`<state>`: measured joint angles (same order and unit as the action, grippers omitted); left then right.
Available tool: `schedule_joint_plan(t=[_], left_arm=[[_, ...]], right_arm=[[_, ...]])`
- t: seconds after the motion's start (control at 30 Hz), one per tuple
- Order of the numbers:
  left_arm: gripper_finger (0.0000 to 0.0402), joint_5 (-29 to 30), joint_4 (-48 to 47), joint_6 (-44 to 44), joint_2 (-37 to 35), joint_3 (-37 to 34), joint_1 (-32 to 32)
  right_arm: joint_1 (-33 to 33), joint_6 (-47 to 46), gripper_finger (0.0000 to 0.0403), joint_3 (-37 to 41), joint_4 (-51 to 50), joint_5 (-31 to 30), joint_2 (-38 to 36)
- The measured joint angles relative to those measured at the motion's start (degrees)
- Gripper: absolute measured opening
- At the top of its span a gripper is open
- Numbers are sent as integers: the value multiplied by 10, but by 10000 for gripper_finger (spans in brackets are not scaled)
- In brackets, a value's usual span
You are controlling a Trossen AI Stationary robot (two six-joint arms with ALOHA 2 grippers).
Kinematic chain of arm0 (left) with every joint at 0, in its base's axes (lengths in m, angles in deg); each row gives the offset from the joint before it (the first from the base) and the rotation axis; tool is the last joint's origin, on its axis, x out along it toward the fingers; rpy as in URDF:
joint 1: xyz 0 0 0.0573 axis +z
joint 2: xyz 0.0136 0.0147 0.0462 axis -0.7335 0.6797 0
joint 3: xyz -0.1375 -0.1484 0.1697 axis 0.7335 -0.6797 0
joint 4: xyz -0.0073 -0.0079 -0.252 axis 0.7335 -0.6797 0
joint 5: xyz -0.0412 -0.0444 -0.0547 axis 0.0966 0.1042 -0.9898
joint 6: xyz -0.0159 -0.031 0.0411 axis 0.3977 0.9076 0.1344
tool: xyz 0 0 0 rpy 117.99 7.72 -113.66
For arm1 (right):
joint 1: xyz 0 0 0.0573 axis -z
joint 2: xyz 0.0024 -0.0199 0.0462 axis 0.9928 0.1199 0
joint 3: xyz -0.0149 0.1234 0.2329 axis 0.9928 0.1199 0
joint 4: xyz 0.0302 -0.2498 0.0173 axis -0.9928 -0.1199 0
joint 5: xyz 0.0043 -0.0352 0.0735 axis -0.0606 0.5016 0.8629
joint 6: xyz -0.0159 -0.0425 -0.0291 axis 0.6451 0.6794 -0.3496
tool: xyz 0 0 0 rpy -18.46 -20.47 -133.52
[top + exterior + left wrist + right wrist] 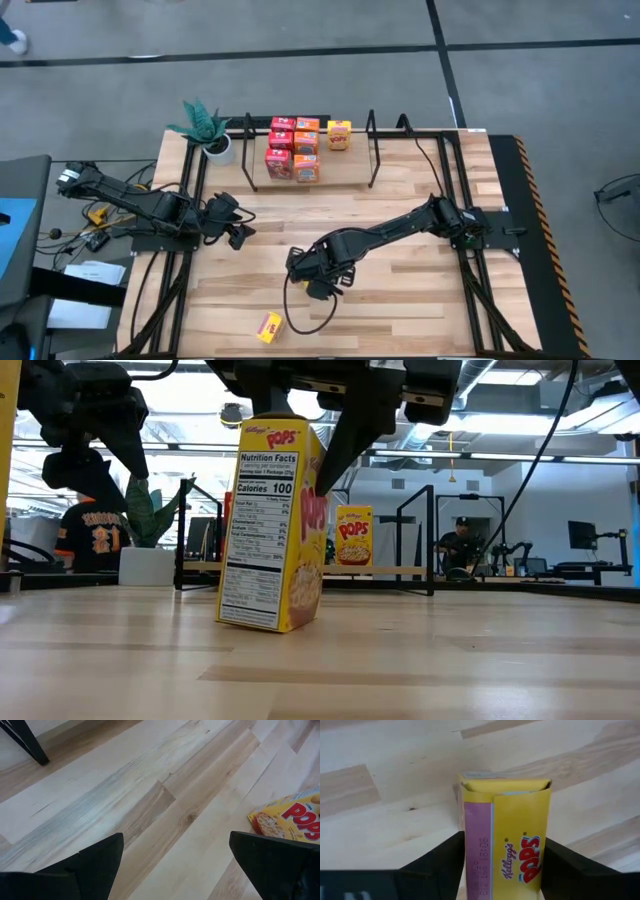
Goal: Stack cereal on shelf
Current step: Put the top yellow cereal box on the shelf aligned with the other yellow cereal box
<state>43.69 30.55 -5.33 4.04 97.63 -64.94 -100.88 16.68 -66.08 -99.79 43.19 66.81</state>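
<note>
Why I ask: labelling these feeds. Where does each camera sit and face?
High view: overhead, straight down; both arms, shelf.
Low view: table height, level toward shelf; arms from above.
Left wrist view: on left wrist, facing tabletop; open left end effector.
Right wrist view: on right wrist, facing yellow cereal box; right end effector.
Shared: low and right wrist views show that box.

Light wooden table carries the black-rod shelf at its far edge and a white potted plant beside it. Shelf holds 7 cereal boxes. 1 yellow box lies near the table's front edge; another stands tilted on the table.
</note>
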Motion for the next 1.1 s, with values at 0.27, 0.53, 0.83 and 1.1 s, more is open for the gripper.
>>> schedule_joint_plan(t=[0.27,0.53,0.83,1.1], left_arm=[[355,0,0,3,0,0,0],[355,1,0,4,0,0,0],[355,2,0,2,0,0,0],[355,11,0,-13,0,0,0]], right_arm=[[8,-77,218,-7,-26,-1,-12],[78,-178,195,-81,-179,0,-13],[220,-280,169,-164,-306,-1,-14],[326,-298,185,-167,-305,0,-47]])
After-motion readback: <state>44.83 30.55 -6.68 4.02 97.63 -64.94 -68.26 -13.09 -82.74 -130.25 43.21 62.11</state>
